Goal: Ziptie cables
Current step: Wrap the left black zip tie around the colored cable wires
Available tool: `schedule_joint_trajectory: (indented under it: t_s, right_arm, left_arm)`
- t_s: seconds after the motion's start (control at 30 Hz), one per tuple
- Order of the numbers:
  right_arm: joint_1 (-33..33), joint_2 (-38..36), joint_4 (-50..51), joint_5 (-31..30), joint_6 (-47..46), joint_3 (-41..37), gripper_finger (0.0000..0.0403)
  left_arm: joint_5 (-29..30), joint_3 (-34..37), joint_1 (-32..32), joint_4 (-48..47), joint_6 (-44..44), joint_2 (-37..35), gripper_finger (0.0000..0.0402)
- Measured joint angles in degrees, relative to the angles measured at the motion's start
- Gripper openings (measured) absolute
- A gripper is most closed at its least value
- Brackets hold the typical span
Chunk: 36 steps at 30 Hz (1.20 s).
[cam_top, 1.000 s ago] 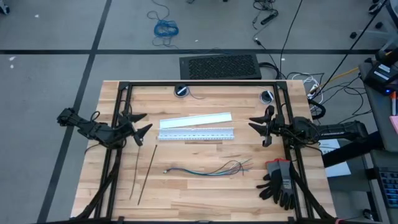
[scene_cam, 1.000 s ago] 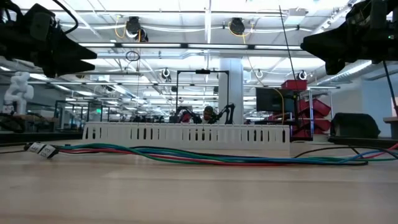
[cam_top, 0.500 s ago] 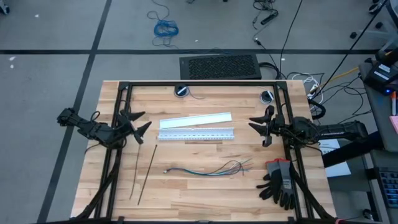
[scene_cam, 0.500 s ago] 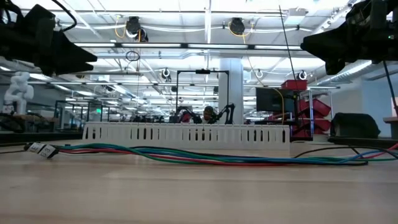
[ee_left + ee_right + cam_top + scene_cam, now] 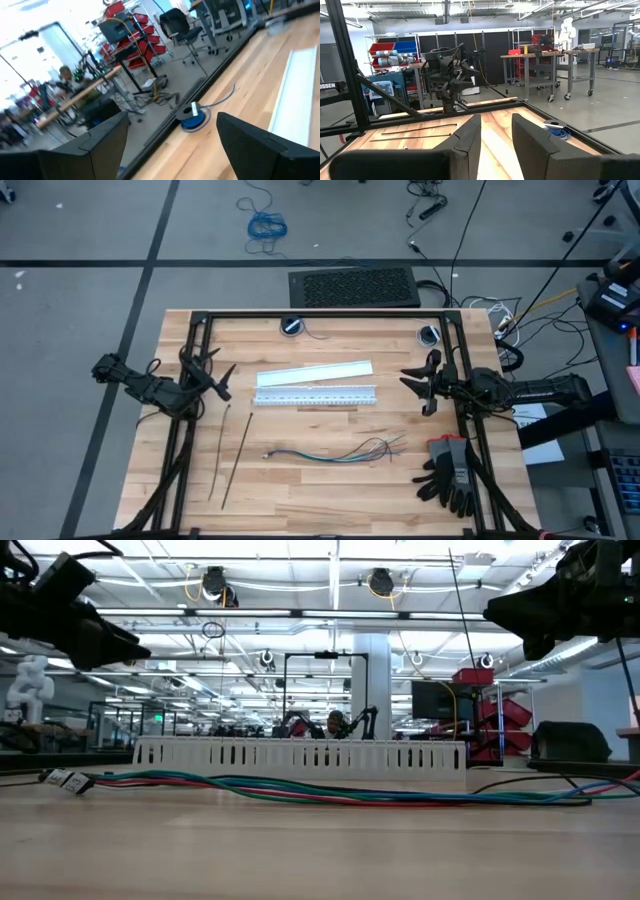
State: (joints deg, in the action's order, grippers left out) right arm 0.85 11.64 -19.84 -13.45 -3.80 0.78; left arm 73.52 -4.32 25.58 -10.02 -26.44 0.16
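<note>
The cables (image 5: 335, 450), a loose bundle of thin blue, green, red and grey wires, lie flat on the wooden table near its front middle; the low view shows the cables (image 5: 300, 788) stretched along the tabletop. Two thin black zipties (image 5: 233, 460) lie side by side left of them, and the zipties (image 5: 415, 131) also show in the right wrist view. My left gripper (image 5: 218, 368) hovers open above the table's left side, pointing level toward the far middle. My right gripper (image 5: 415, 383) hovers open at the right side, pointing level toward the left. Neither touches anything.
A white slotted strip (image 5: 315, 395) and a flat white strip (image 5: 315, 372) lie between the grippers, beyond the cables. Two small wire spools (image 5: 292, 326) (image 5: 430, 335) sit by the far rail. Black gloves (image 5: 450, 475) lie at the front right. A black frame (image 5: 320, 315) rims the table.
My left gripper has rolled about its own pointing line and swung its fingers somewhat toward the table's far edge, staying in place and open. The right arm and everything on the table have kept still.
</note>
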Motion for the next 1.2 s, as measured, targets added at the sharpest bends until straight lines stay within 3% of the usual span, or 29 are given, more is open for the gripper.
schedule_joint_trajectory:
  t_s: [0.43, 0.53, 0.77, 0.83, 0.97, 1.07, 1.2]
  right_arm:
    - [0.0, 0.0, 0.0, 0.0, 0.0, 0.0, 0.01]
    - [0.0, 0.0, 0.0, 0.0, 0.0, 0.0, 0.01]
    - [0.0, 0.0, 0.0, 0.0, 0.0, 0.0, 0.01]
    - [0.0, 0.0, 0.0, 0.0, 0.0, 0.0, 0.01]
    - [0.0, 0.0, 0.0, 0.0, 0.0, 0.0, 0.01]
    - [0.0, 0.0, 0.0, 0.0, 0.0, 0.0, 0.01]
    - [0.0, 0.0, 0.0, 0.0, 0.0, 0.0, 0.01]
  left_arm:
    - [0.0, 0.0, -1.3, 2.6, -2.2, 0.0, 0.0299]
    - [-1.4, 0.0, -1.7, 4.1, 6.0, 0.0, 0.0299]
    - [-1.9, 0.0, -1.7, 3.8, 41.7, 0.1, 0.0299]
    - [-1.9, 0.0, -1.7, 3.5, 48.2, 0.1, 0.0299]
    - [0.7, 0.0, -2.0, 5.2, 54.0, 0.1, 0.0299]
    - [3.4, 0.0, -2.9, 6.0, 48.1, 0.1, 0.0299]
    - [0.4, 0.0, -3.1, 6.1, 45.6, 0.1, 0.0299]
